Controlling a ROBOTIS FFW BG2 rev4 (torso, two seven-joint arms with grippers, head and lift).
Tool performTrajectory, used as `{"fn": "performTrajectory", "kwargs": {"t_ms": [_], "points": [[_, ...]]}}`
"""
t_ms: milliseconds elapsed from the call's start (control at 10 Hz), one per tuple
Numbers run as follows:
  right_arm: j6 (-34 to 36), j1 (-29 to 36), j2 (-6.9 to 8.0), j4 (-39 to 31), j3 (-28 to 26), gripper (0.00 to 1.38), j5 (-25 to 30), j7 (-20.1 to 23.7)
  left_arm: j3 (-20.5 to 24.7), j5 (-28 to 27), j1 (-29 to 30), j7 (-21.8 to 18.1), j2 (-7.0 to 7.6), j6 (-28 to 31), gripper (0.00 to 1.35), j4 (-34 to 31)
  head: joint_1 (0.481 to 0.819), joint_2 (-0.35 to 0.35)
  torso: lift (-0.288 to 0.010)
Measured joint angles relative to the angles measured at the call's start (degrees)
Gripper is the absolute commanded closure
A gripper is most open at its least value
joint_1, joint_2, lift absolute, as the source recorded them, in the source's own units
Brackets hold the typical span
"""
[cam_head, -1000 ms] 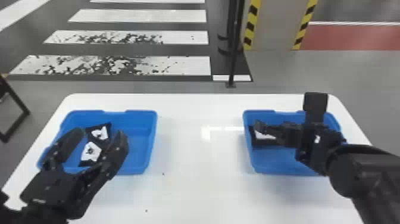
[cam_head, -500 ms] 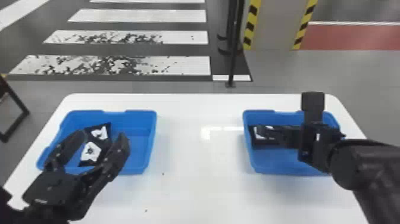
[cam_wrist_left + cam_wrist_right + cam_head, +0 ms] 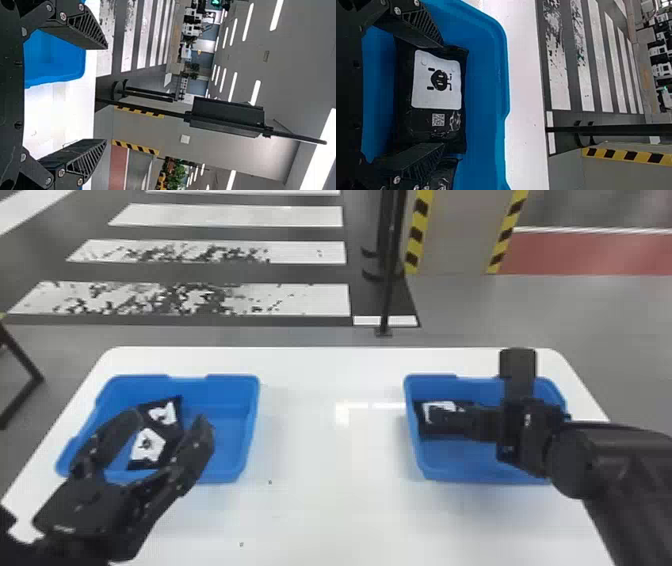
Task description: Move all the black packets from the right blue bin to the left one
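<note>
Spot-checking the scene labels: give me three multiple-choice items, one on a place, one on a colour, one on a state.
1. Where is the right gripper?
A. At the left bin
B. At the right bin
C. Above the floor

2. What colour is the label on the packet beneath the right gripper?
A. Yellow
B. Red
C. White

3. How is the left gripper?
A. Open, empty
B. Shut, empty
C. Shut on a packet

Key:
1 B: its fingers overlap the bin in the head view.
2 C: the right wrist view shows it white.
3 A: fingers apart, nothing between them.
</note>
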Motion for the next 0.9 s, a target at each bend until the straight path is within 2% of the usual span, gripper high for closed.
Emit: {"fn": "performTrajectory", "kwargs": {"t_ms": [200,300,400,600,900], "points": [[0.64,-1.71,0.00,3.73,0.12,0.40,-0.56,0.91,0.08,-0.02,-0.08,-0.11,0.00,-0.72,0.21,0.35,0.695,-0.015,-0.140],[-0.80,-2.54,-0.04,6.16,0.53,0.78,-0.61,2.23,0.09,-0.08,-0.10,-0.12,0.00,-0.88,0.21,0.56,0.695,-0.012,-0.140],[-2.43,-2.94,-0.19,7.60,1.28,1.04,-0.86,3.11,0.09,-0.11,-0.10,-0.12,-0.04,-1.17,0.21,0.80,0.695,-0.006,-0.140],[-4.45,-2.87,-0.29,8.13,2.31,1.14,-2.73,3.38,0.08,-0.11,-0.08,-0.11,-0.09,-1.73,0.21,1.14,0.695,0.007,-0.140],[-7.71,-1.18,-0.34,7.58,2.18,1.18,-5.30,4.70,0.07,0.21,0.04,-0.12,-0.09,-2.76,0.21,1.65,0.695,0.020,-0.140]]}}
